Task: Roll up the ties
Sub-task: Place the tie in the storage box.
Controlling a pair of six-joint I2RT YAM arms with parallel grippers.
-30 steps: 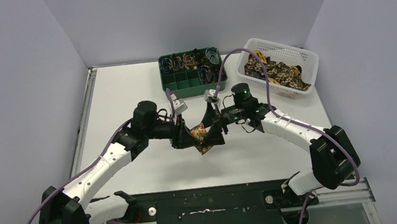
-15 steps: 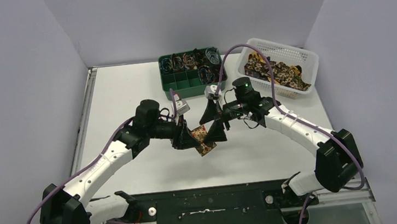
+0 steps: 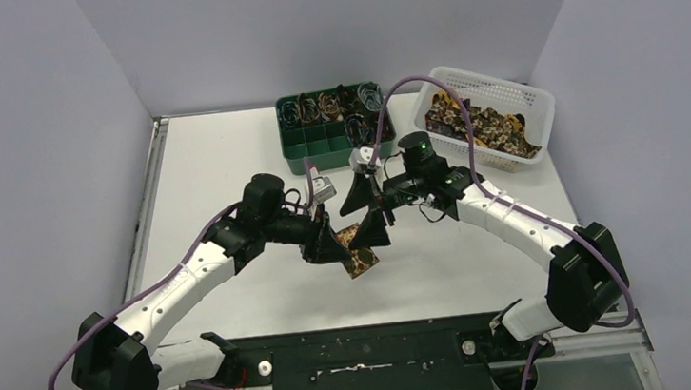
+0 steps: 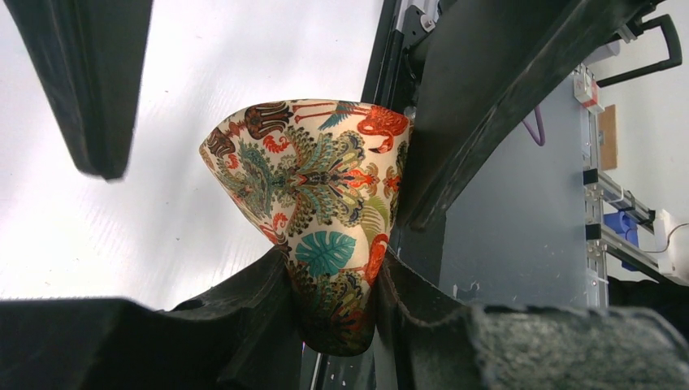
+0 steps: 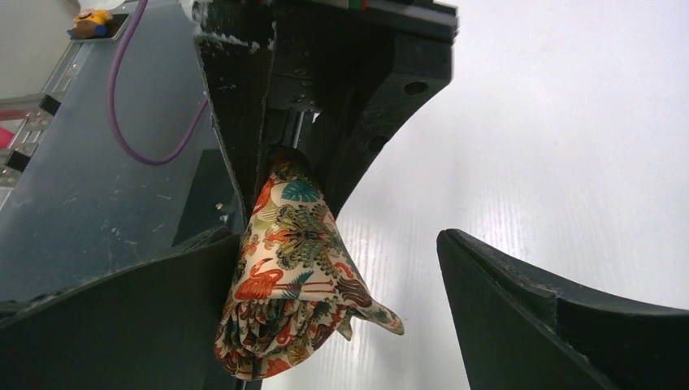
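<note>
A rolled tie [image 4: 325,211], a cream fabric with a flamingo and leaf print, flares into a cone from my left gripper [image 4: 333,280], which is shut on its narrow end. In the top view the tie [image 3: 360,258] hangs just above mid-table, with the left gripper [image 3: 337,245] on its left. My right gripper [image 3: 370,217] is open, its fingers either side of the coil. In the right wrist view the tie [image 5: 288,292] lies against the left finger [image 5: 122,317], with a wide gap to the other finger. A loose pointed tip sticks out of the coil.
A green compartment box [image 3: 314,147] holding thin coloured loops and small coils stands at the back centre. A white basket [image 3: 543,104] heaped with more patterned ties sits at the back right. A dark rail [image 3: 367,355] runs along the near edge.
The left gripper has kept the rolled tie in about the same place. The right arm has drawn back a little toward the far side, its jaws still wide.
</note>
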